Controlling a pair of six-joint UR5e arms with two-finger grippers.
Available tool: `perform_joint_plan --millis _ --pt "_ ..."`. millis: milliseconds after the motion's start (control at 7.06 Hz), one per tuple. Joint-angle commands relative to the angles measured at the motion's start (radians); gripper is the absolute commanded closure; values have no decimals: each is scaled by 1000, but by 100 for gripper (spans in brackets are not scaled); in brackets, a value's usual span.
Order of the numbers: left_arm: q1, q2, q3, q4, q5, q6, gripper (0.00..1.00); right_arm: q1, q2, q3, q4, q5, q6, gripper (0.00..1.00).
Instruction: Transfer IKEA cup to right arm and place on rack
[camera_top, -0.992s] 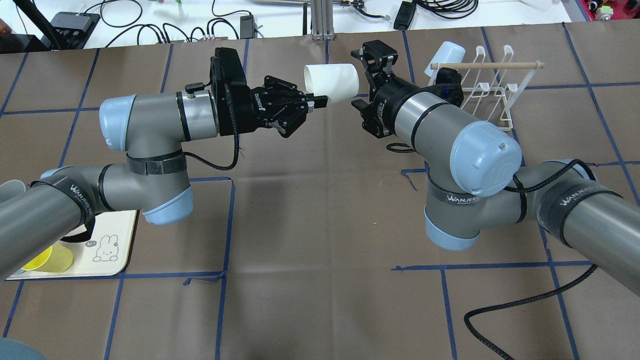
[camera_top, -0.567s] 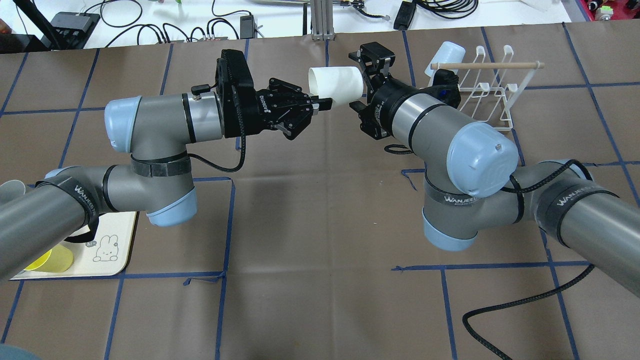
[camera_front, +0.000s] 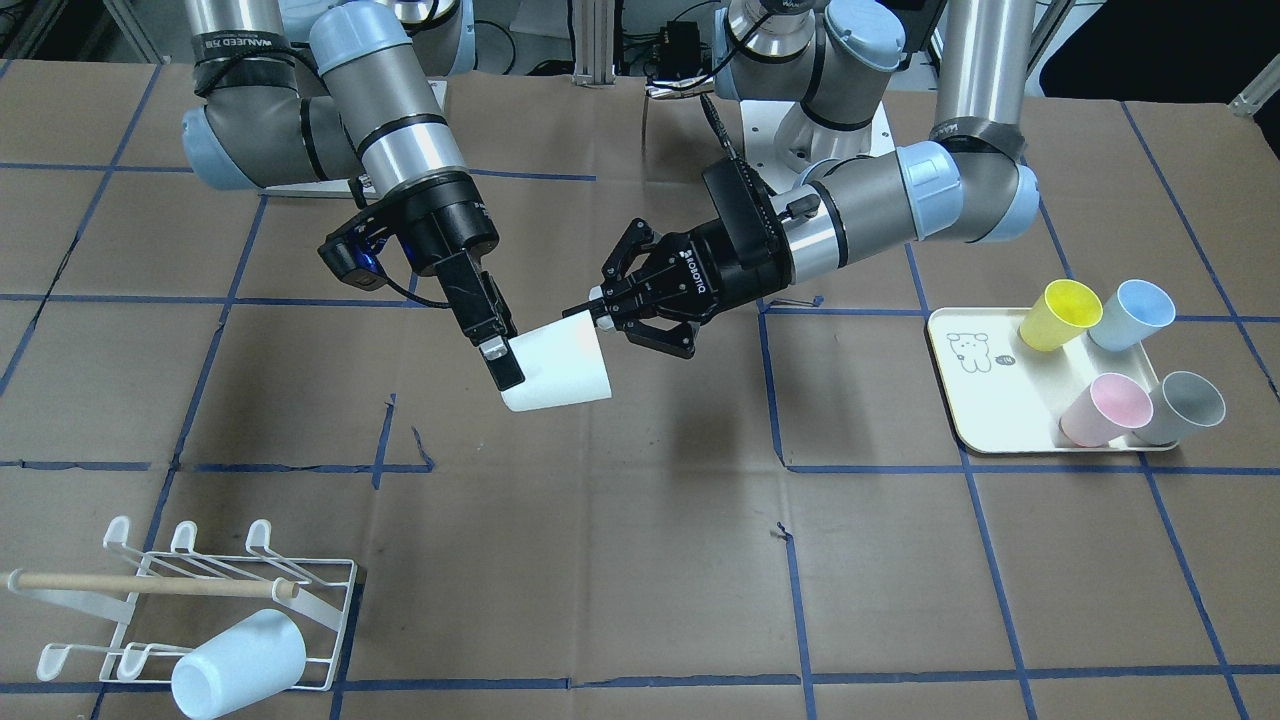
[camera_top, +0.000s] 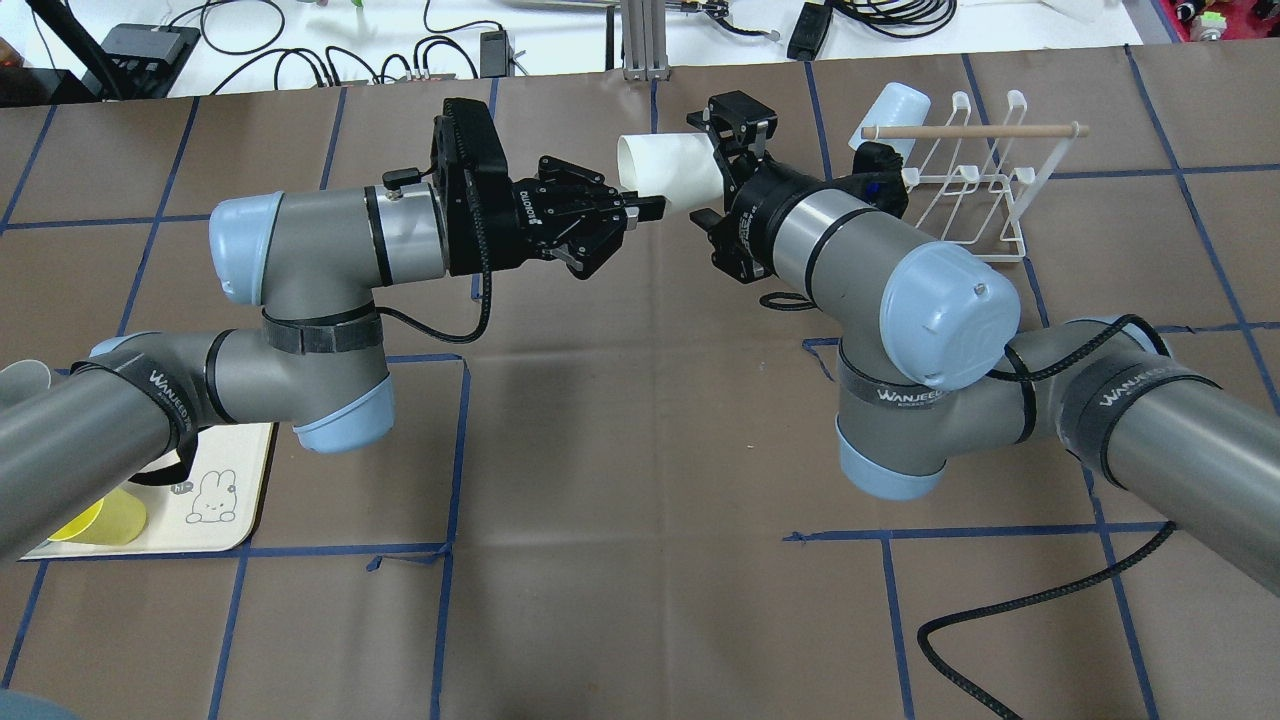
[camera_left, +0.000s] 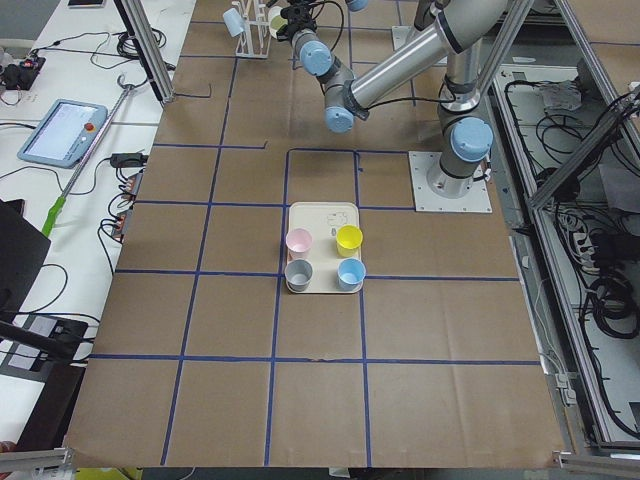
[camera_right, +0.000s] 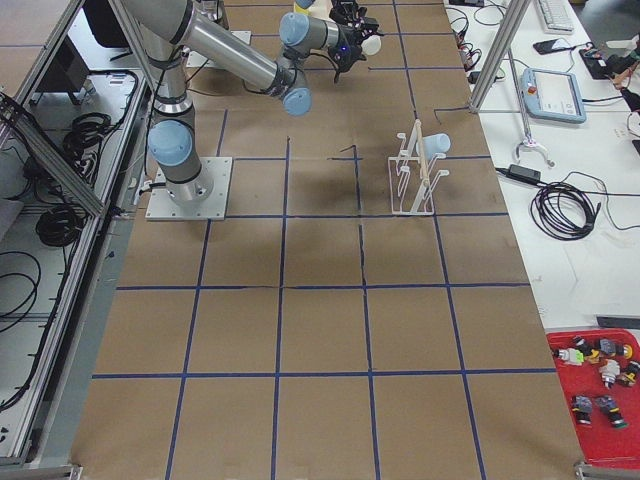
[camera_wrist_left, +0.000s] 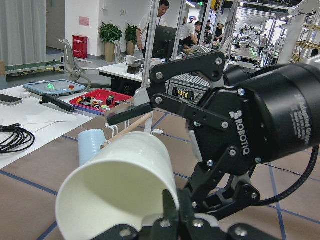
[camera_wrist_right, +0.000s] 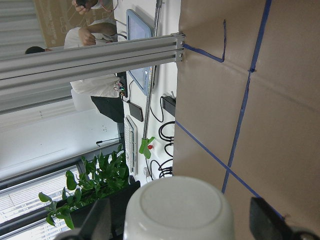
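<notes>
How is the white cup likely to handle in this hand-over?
Probably light and stiff: the white cup juts out sideways, undeformed, held only by its rim in the left gripper. Its smooth tapered wall may slip; set down sideways, it would likely roll.

Overhead, front views opposed; both share rack (camera_front: 150, 585).

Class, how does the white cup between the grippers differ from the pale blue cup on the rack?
The white cup lies sideways in the air, pinched by the left gripper; the pale blue cup rests tilted on the rack. Colour differs: white against pale blue. Both are tapered tumblers.
</notes>
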Motion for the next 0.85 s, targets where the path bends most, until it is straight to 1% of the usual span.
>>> perform_joint_plan --millis 0,283,425,709 --pt "0 1 0 1 0 -5 93 14 1 -15 11 0 0 3" --pt "0 1 0 1 2 -5 93 20 7 -21 14 0 0 3" --pt "0 1 0 -1 2 -6 93 20 10 -21 14 -2 -2 5" --pt "0 1 0 1 2 -8 92 19 10 -21 12 6 -11 38"
